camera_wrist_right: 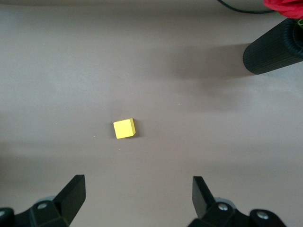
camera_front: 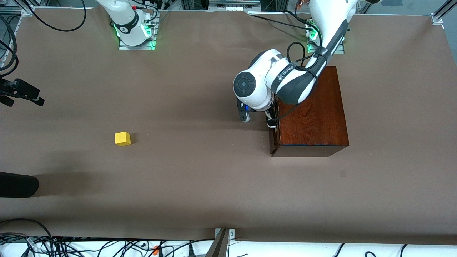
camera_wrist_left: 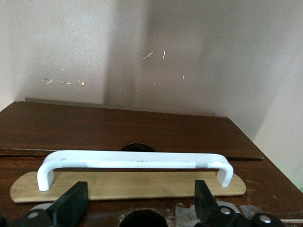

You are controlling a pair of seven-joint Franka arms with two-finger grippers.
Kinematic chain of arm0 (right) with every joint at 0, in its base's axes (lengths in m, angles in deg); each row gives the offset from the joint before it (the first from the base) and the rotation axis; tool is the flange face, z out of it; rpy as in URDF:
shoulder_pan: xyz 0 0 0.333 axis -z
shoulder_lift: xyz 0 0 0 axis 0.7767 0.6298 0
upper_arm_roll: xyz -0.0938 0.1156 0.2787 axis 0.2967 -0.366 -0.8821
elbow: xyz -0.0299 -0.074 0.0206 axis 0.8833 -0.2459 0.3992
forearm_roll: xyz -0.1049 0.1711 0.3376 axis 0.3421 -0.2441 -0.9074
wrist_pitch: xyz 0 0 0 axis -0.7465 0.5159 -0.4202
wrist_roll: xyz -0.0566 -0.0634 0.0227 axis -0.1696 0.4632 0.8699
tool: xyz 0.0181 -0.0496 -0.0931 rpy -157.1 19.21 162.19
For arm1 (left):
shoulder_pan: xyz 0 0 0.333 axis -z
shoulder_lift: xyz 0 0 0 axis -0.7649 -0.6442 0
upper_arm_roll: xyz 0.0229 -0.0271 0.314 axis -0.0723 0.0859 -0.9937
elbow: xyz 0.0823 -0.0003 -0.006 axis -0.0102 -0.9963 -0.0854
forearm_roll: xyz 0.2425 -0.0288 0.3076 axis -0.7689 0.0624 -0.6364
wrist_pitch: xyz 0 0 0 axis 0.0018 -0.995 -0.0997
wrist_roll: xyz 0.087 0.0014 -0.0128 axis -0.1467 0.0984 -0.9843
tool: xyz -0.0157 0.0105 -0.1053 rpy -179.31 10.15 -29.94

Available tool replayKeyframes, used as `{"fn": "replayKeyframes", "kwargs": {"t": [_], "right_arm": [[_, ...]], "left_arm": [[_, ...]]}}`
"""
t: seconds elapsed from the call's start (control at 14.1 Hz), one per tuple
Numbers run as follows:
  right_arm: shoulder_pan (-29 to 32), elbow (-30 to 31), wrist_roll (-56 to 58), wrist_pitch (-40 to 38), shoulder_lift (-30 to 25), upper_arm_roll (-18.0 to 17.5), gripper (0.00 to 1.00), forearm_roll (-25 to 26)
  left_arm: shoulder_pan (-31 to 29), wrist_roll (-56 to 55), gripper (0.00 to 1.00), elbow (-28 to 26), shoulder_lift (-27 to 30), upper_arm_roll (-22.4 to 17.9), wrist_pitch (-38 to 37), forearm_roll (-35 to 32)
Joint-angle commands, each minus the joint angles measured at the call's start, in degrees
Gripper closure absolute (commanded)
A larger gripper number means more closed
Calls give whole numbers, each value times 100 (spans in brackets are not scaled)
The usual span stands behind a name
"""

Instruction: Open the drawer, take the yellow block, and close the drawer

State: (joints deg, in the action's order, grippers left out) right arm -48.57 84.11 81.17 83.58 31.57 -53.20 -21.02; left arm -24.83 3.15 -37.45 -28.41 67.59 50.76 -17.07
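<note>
The dark reddish-brown wooden box (camera_front: 314,117) stands toward the left arm's end of the table. Its drawer (camera_front: 274,142) is shut, with its front facing the right arm's end. My left gripper (camera_front: 257,119) is open and empty, close in front of the drawer. In the left wrist view the white bar handle (camera_wrist_left: 135,161) lies just past my left gripper (camera_wrist_left: 140,189), apart from both fingers. The yellow block (camera_front: 122,139) sits on the bare table toward the right arm's end. My right gripper (camera_wrist_right: 137,184) is open and empty, high over the table, with the block (camera_wrist_right: 124,128) below it.
A black ribbed vase stands at the table's edge toward the right arm's end, nearer the front camera than the block; it also shows in the right wrist view (camera_wrist_right: 272,47). My right gripper (camera_front: 21,92) juts in there too. Cables run along the table's near edge.
</note>
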Motion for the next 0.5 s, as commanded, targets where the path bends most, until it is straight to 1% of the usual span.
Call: {"fn": "replayKeyframes", "kwargs": {"t": [0.0, 0.21, 0.35, 0.42], "right_arm": [[77, 23, 25, -323, -65, -23, 0, -21], [77, -12, 51, -473, -74, 12, 0, -30], [77, -47, 69, -1017, -91, 48, 0, 13], [68, -73, 69, -1123, -100, 13, 0, 57]], "left_arm": [[296, -640, 0, -82, 163, -26, 7, -242], [709, -2298, 0, 164, 154, 0, 7, -190], [903, -3642, 0, 366, 154, 27, -11, -84], [904, -4424, 0, 532, 172, 53, -28, 12]]}}
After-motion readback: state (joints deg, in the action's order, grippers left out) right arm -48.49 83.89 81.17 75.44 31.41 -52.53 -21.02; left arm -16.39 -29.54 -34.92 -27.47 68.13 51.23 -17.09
